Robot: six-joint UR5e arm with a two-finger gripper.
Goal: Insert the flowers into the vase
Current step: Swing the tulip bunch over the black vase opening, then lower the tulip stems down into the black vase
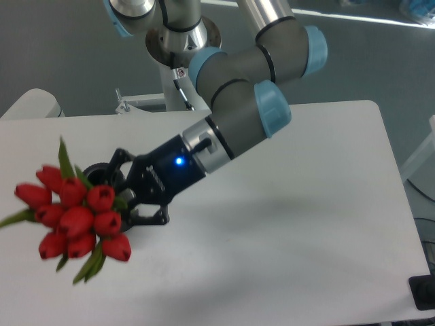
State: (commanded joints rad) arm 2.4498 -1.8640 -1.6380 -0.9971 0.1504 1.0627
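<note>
The flowers [76, 217] are a tight bunch of red tulips with green leaves, at the left of the white table [292, 224], with the heads pointing toward the camera and the left. My gripper [126, 199] comes in from the right and is shut on the bunch just behind the heads; the stems are hidden by it. A dark curved rim [97, 170], seemingly the black vase, shows just behind the flowers and next to the upper finger. The rest of it is hidden by the gripper and the flowers. I cannot tell whether the stems are inside it.
The arm's base [182, 41] stands at the table's back edge, with a small metal bracket [124, 105] beside it. A white rounded object [30, 103] sits at the far left. A dark object [423, 292] is at the bottom right corner.
</note>
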